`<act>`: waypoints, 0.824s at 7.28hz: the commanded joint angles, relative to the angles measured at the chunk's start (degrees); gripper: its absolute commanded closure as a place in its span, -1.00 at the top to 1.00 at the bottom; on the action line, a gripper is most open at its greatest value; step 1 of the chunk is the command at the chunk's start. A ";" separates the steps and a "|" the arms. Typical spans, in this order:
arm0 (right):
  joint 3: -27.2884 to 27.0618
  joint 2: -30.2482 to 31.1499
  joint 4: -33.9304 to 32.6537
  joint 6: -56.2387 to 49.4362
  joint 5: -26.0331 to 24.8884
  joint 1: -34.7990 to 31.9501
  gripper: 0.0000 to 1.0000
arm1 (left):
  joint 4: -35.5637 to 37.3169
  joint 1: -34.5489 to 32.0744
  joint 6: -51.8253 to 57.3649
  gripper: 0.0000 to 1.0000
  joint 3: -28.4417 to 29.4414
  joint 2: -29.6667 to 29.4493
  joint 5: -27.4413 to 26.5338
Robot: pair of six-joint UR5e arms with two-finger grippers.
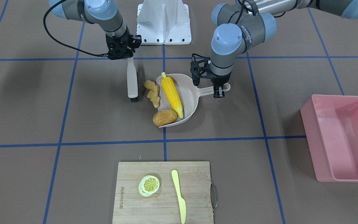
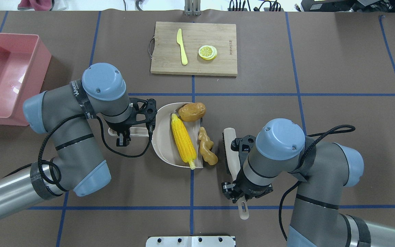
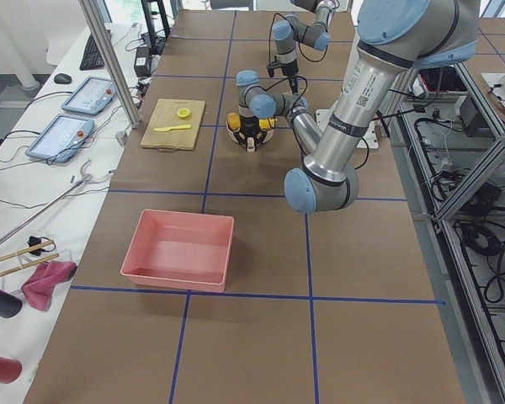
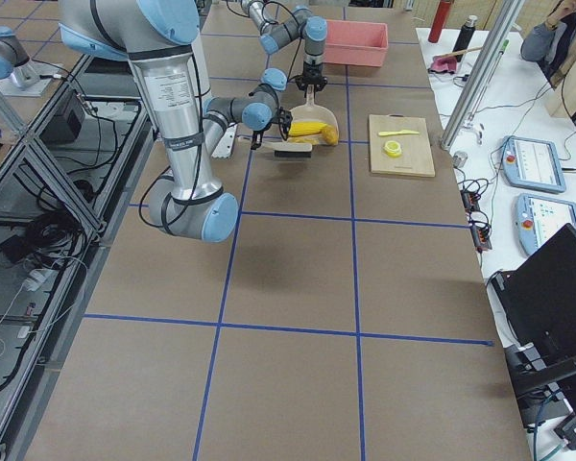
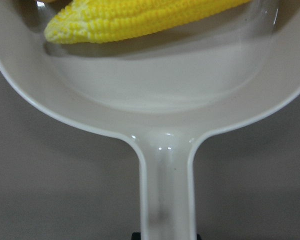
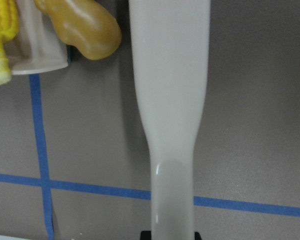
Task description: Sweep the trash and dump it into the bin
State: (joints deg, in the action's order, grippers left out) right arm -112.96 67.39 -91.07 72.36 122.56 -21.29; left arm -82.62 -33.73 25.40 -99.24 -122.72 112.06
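The yellow corn cob (image 1: 172, 96) lies inside the beige dustpan (image 1: 190, 93). The brown-orange potato (image 1: 164, 117) rests at the pan's open lip. The tan ginger root (image 1: 153, 93) lies on the table just outside that lip, between the pan and the brush (image 1: 132, 81). My left gripper (image 1: 218, 92) is shut on the dustpan handle (image 5: 167, 195). My right gripper (image 1: 128, 56) is shut on the brush handle (image 6: 172, 125); the bristles rest on the table close to the ginger (image 6: 80, 27). The pink bin (image 1: 343, 140) stands apart from the dustpan on my left.
A wooden cutting board (image 1: 163, 199) with lemon slices (image 1: 149, 185) and a yellow plastic knife (image 1: 179, 194) lies across the table from the robot. The white robot base (image 1: 163, 21) stands behind the arms. Blue tape lines cross the brown table.
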 commanded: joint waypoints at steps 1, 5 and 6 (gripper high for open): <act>2.73 -2.68 0.02 0.94 0.14 0.46 -1.00 | 0.00 -0.02 0.00 -1.00 -0.08 0.02 0.00; 7.65 -8.21 0.19 0.85 -0.03 0.55 -1.00 | 0.00 -0.02 0.00 -1.00 0.01 0.02 0.00; 9.41 -10.06 0.19 0.94 -0.04 0.55 -1.00 | -0.35 -0.02 0.00 -1.00 0.01 0.28 0.00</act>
State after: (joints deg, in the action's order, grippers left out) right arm -105.74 59.74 -90.91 73.22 122.58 -20.75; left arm -82.70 -33.75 25.40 -99.27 -122.61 112.06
